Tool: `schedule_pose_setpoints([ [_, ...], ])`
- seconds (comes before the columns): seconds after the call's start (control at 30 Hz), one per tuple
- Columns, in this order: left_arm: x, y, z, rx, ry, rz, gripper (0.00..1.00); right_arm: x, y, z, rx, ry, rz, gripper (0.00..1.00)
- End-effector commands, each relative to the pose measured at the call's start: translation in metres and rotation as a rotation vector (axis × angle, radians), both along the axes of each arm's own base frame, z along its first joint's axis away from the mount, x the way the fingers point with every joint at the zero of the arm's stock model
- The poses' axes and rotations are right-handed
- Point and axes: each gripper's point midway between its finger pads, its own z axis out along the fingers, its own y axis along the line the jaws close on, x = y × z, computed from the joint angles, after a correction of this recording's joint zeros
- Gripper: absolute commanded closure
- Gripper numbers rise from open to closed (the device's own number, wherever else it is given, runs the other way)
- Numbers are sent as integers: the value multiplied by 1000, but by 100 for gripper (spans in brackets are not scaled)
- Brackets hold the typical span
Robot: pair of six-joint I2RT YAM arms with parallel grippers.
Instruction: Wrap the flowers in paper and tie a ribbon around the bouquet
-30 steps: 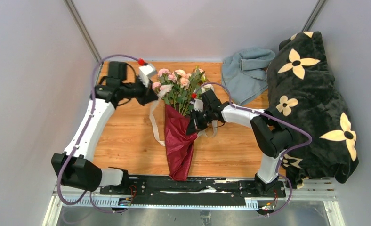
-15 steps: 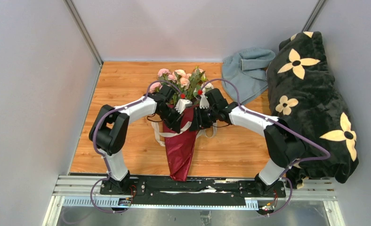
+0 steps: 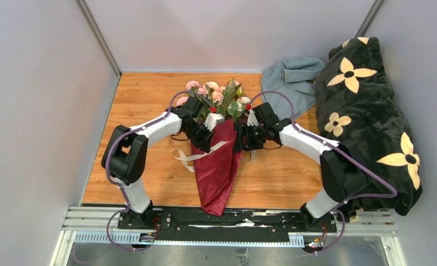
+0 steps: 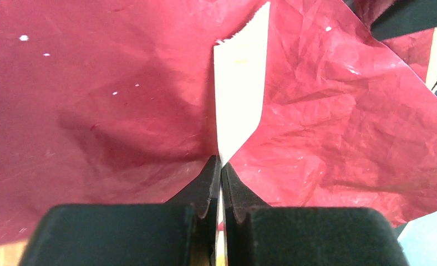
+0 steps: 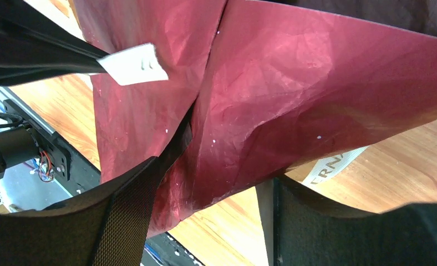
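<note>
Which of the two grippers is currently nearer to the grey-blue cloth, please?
Right. The right gripper is at the bouquet's right edge, on the cloth's side; the left gripper is at the bouquet's left edge, farther from the cloth.

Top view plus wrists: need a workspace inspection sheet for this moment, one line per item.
Surface: wooden table, bare around the work.
Job's things: bouquet lies with its narrow end toward the arm bases; flowers stick out of the dark red paper; ribbon crosses the paper and loops on the table to its left, not tied.
Clutter: grey-blue cloth at the far right; black flowered blanket along the right side.
Grippers: left gripper shut on ribbon end; right gripper open, paper edge between its fingers.
Cables: purple cables loop along both arms; no snag seen.
Surroundings: grey walls; metal rail at the near edge.
</note>
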Motion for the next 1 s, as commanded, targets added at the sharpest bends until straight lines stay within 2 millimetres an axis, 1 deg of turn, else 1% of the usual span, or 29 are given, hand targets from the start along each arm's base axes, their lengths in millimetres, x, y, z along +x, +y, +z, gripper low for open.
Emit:
schedule_pose_setpoints([
  [0.0,12,21,21,10,-58,15,94,0,-5,-18,-35,31,5,32],
  [0.07,17,36,18,34,-53,52,94,7,2,-20,-13,29,11,33],
  [0.17,22,56,6,80,-38,94,94,22,12,-25,12,23,11,42],
  [0.2,23,61,2,92,-30,107,94,28,15,-26,18,19,12,46],
  [0.27,26,66,-4,102,-24,112,94,38,20,-29,18,13,12,57],
  [0.3,28,67,-5,107,-26,115,94,43,23,-28,23,5,14,62],
  [0.33,30,67,-7,112,-33,117,94,48,26,-29,25,5,15,66],
  [0.4,38,66,-8,117,-48,128,93,58,32,-26,37,-11,18,71],
  [0.5,55,61,-3,106,-77,145,93,67,41,-18,62,-37,30,74],
  [0.6,71,59,1,107,-114,165,93,75,47,-9,83,-84,48,71],
  [0.63,77,59,1,111,-133,173,93,77,47,-9,76,-91,52,68],
  [0.7,87,60,0,126,-161,187,93,77,41,-13,33,-74,56,61],
  [0.77,89,62,-5,146,-153,190,93,73,29,-14,-15,-58,55,59],
  [0.83,86,62,-7,144,-141,183,93,65,17,-7,-33,-49,57,58],
  [0.93,81,62,-10,136,-130,171,92,48,-5,18,-66,-25,83,52],
  [0.97,81,62,-11,138,-130,173,92,46,-14,26,-92,-26,78,50],
])
